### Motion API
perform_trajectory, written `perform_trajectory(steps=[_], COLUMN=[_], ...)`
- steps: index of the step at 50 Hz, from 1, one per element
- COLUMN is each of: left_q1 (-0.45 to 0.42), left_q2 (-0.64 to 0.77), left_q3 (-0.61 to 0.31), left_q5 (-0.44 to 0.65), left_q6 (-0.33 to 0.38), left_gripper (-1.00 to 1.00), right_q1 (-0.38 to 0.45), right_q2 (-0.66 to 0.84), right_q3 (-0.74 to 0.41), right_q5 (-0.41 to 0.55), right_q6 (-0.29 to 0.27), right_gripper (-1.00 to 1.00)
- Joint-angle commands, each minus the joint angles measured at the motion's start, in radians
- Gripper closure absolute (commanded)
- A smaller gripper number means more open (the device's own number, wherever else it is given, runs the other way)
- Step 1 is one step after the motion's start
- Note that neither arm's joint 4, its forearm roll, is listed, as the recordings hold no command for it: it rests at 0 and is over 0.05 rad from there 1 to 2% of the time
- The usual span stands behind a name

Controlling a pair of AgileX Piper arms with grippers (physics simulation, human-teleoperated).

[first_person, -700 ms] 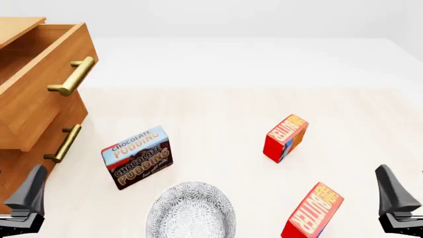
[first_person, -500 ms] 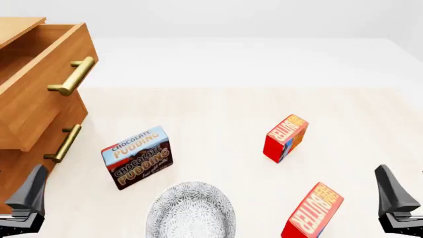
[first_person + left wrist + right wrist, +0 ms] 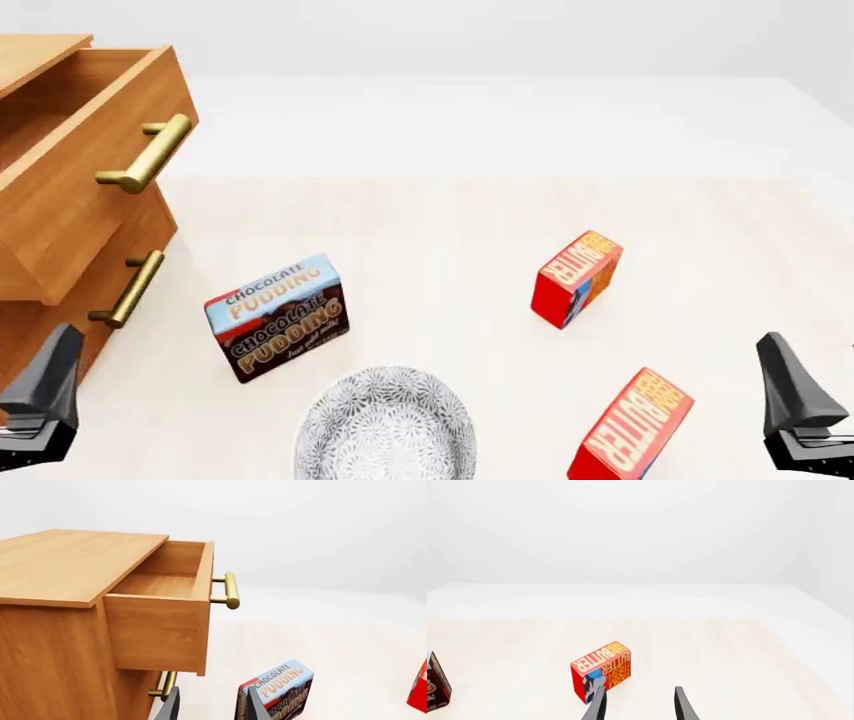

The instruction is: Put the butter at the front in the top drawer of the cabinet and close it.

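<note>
The butter (image 3: 630, 425) at the front stands tilted near the table's near edge, right of centre, red with a plain face. Its twin carton (image 3: 577, 278) stands farther back and shows ahead of the fingers in the right wrist view (image 3: 600, 672). The cabinet (image 3: 40, 300) is at the left with its top drawer (image 3: 160, 587) pulled out and nothing in it, its brass handle (image 3: 140, 155) facing the table. My left gripper (image 3: 210, 710) is open, low beside the cabinet. My right gripper (image 3: 639, 707) is open and holds nothing, to the right of the front butter.
A Chocolate Pudding box (image 3: 276, 317) stands between the cabinet and the cartons, close in front of the left fingers (image 3: 277, 692). A patterned grey bowl (image 3: 384, 425) sits at the near edge, centre. A lower drawer handle (image 3: 130, 290) sticks out under the open drawer.
My left gripper has shifted a little to the left near the cabinet. The right gripper and all the cartons are where they were.
</note>
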Motion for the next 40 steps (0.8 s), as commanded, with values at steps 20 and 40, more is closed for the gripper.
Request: perform_trajectory(steps=[20, 40], left_q1=[0.027, 0.021], left_q2=[-0.002, 0.106], left_q3=[-0.297, -0.526], left_q5=[0.401, 0.583], left_q6=[-0.027, -0.053], left_gripper=[-1.0, -1.0], right_q1=[0.0, 0.0], right_q2=[0.001, 0.001], right_q3=[0.0, 0.0], right_q5=[0.0, 0.0], right_q6=[0.001, 0.001], right_gripper=[-1.0, -1.0])
